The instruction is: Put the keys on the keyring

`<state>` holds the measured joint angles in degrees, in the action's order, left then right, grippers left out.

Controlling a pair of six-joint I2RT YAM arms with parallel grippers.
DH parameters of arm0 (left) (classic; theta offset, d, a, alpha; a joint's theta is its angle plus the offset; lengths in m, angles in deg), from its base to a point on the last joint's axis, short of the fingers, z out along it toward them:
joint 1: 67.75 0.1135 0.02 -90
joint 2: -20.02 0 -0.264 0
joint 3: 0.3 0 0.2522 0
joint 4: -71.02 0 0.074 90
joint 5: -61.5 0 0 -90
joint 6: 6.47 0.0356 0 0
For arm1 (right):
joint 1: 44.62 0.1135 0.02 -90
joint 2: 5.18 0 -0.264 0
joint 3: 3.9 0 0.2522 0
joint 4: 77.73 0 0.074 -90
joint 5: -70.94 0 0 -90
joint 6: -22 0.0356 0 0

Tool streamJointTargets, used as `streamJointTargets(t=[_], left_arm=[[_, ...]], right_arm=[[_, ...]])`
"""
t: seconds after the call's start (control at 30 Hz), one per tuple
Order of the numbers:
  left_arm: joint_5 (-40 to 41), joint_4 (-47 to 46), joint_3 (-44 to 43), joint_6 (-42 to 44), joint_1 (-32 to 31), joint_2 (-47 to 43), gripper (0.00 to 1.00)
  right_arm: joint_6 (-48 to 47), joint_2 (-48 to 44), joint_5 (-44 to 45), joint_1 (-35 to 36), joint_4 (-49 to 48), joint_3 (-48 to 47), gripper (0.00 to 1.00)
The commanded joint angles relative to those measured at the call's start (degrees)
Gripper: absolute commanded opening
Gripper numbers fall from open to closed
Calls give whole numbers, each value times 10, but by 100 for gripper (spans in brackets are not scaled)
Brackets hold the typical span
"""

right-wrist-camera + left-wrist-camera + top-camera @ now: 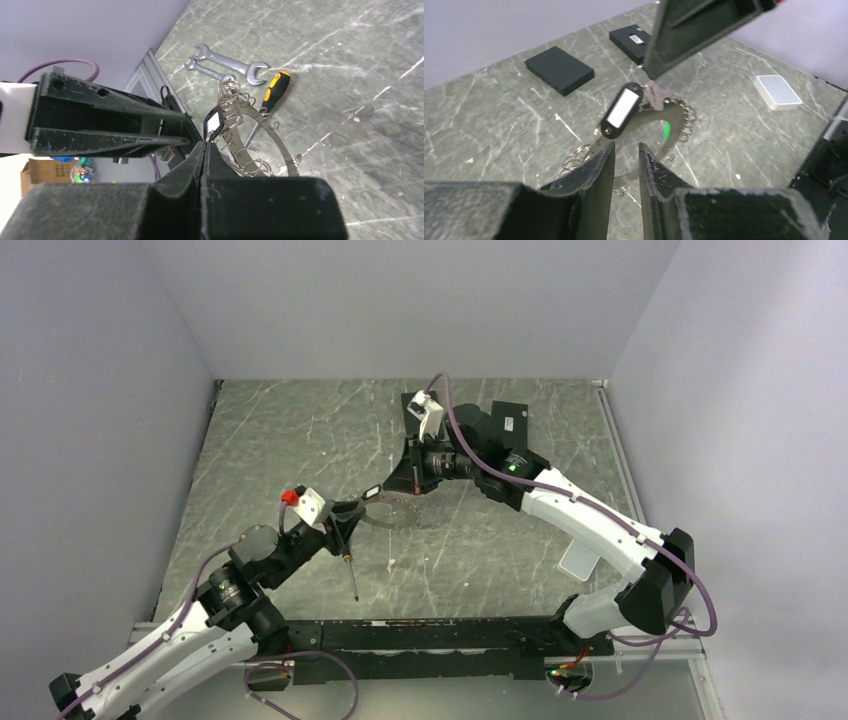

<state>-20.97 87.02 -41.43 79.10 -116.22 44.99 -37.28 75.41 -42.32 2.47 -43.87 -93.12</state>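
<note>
Keyring (280, 142) tight between right fingers (194, 161)

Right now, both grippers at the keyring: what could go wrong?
1. The right gripper pinches the keyring with only its very tips, beside the key tag; a tug could free it.
2. The left gripper shows a gap between its fingers, so it holds nothing and the loop may sag or drop.
3. Both grippers sit close together; a small move could knock them.
</note>
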Motion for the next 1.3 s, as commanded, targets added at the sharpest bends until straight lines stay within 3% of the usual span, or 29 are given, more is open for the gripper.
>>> streamJointTargets(t=[0.0, 0.17, 0.3, 0.5, 0.87, 1.27], left_arm=[[-78, -18, 2, 4, -2, 9, 28], [-143, -103, 16, -3, -2, 60, 28], [-111, -161, 19, -6, -3, 111, 28], [-39, -217, 37, 29, -3, 107, 32], [-45, -138, 11, 102, -3, 67, 34], [-42, -153, 11, 135, -3, 69, 34]], right_arm=[[24, -13, -37, -9, -67, -7, 0], [35, -13, -40, -9, -68, -5, 0], [45, -14, -50, -9, -79, 1, 0], [48, -20, -55, -9, -78, 7, 0], [53, -14, -69, -9, -88, 11, 0], [83, -5, -111, -9, -107, 11, 0]])
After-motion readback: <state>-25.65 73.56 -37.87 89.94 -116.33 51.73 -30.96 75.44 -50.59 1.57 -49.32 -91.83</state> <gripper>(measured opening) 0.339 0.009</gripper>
